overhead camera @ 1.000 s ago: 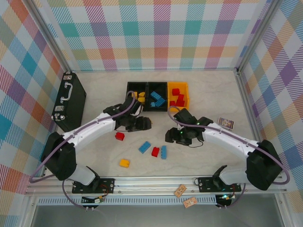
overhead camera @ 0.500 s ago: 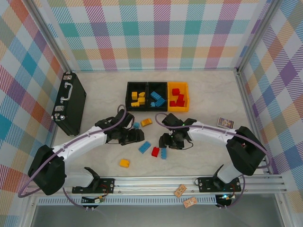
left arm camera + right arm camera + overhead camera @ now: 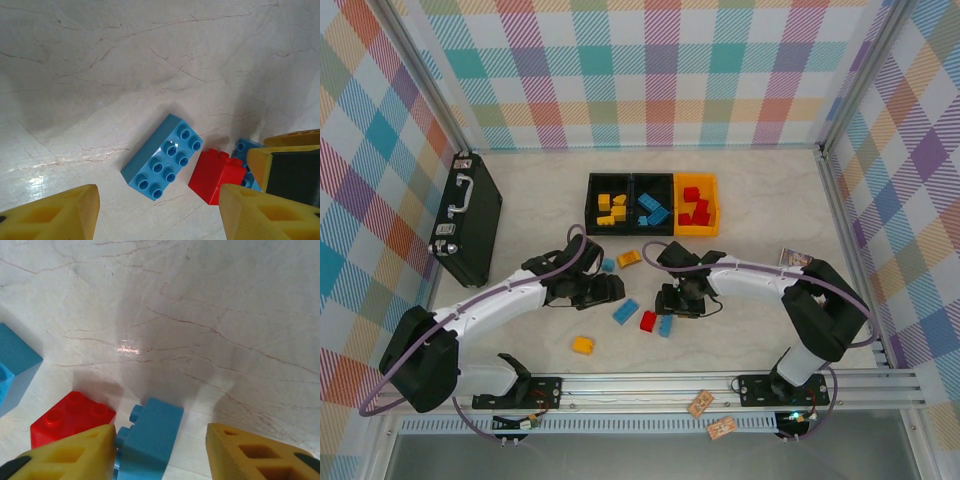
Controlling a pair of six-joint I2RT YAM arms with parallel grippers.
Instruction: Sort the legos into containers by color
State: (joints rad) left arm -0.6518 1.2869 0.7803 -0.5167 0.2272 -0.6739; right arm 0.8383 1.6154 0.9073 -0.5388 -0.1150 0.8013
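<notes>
Nearest, a yellow brick is lying behind the left gripper, toward the arm bases. That gripper is standing with jaws apart, gripping nothing; a long blue brick and a red brick are lying just ahead of its fingertips. The right gripper is standing with jaws apart around a second blue brick, not clamping it; the red brick is sitting just outside one finger. Beyond both grippers, the containers are holding sorted yellow, blue and red bricks.

Loose red, blue, yellow legos near three partly filled containers
</notes>
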